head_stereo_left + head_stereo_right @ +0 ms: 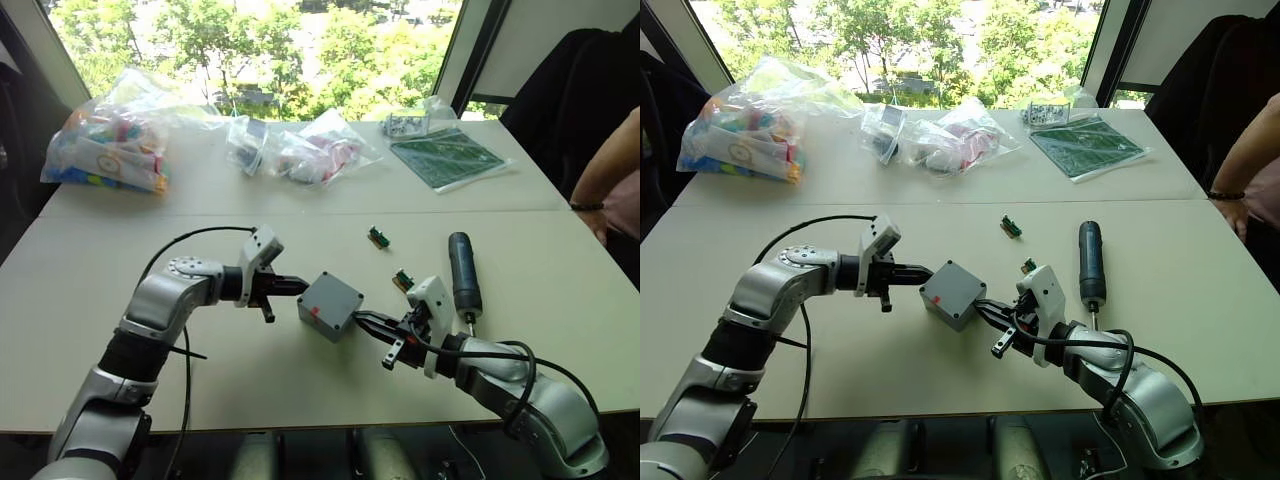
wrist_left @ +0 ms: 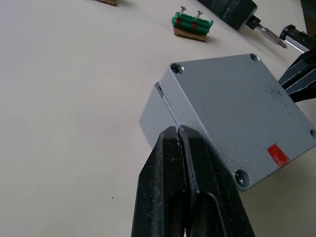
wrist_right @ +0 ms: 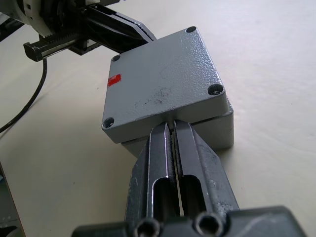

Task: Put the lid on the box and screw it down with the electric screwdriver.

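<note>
The lid (image 1: 331,297) sits on the box (image 1: 322,318) at frame centre, both closed grippers touching it. The electric screwdriver (image 1: 463,273) lies released at right (axis vertical), nearer the right gripper (image 1: 368,322).

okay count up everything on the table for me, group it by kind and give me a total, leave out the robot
Grey box with lid on it: 1
Electric screwdriver: 1
Small green terminal blocks: 2
Clear plastic bags of parts: 4
Green circuit board: 1
Total: 9
</note>
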You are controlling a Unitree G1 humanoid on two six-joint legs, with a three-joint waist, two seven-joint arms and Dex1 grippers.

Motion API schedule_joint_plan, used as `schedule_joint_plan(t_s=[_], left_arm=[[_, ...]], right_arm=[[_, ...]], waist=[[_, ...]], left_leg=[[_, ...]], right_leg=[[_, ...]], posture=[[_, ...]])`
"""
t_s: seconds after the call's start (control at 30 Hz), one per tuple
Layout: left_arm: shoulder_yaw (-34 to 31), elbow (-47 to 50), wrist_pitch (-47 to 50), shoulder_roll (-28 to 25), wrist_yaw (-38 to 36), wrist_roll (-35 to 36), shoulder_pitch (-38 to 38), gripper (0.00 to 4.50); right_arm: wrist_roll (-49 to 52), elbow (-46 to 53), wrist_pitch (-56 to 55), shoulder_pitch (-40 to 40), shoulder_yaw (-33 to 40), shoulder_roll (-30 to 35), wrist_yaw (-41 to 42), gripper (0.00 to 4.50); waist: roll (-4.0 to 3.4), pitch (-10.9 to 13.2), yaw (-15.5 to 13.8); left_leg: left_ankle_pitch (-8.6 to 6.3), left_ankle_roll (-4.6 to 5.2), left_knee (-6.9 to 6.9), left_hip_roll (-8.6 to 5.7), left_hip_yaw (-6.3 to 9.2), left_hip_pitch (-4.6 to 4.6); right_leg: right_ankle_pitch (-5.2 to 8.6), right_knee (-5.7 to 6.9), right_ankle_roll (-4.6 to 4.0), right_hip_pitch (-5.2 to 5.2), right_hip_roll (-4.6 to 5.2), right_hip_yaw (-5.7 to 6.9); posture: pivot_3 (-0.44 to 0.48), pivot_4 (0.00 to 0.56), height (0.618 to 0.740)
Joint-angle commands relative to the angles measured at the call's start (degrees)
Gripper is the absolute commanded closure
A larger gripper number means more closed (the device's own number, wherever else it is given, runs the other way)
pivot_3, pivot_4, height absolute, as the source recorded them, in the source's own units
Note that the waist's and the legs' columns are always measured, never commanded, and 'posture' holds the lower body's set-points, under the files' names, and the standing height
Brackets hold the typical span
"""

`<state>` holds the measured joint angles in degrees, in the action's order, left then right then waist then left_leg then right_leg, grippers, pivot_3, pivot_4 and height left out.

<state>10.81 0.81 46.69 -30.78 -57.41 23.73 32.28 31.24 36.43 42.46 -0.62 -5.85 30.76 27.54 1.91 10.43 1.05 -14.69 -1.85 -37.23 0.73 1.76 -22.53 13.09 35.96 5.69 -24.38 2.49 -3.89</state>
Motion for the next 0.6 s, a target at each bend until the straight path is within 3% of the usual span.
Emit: schedule_joint_plan(t_s=[0.03,0.6], left_arm=[[0.69,0.85,-1.20,0.95,-0.44,0.18,1.19,4.50],[-0.35,3.03,0.39,-0.45,-1.09,1.01,-0.44,4.50]], right_arm=[[0.65,2.66,-0.62,0.55,0.29,-0.85,0.02,4.44],[0.40,2.36,-0.70,0.43,0.20,-0.80,0.41,4.44]], waist=[[0.00,0.00,0.00],[0.00,0.00,0.03]], left_leg=[[0.00,0.00,0.00,0.00,0.00,0.00],[0.00,0.00,0.00,0.00,0.00,0.01]], right_leg=[[0.00,0.00,0.00,0.00,0.00,0.00],[0.00,0.01,0.00,0.00,0.00,0.00]], posture=[[0.000,0.150,0.740],[0.000,0.150,0.740]])
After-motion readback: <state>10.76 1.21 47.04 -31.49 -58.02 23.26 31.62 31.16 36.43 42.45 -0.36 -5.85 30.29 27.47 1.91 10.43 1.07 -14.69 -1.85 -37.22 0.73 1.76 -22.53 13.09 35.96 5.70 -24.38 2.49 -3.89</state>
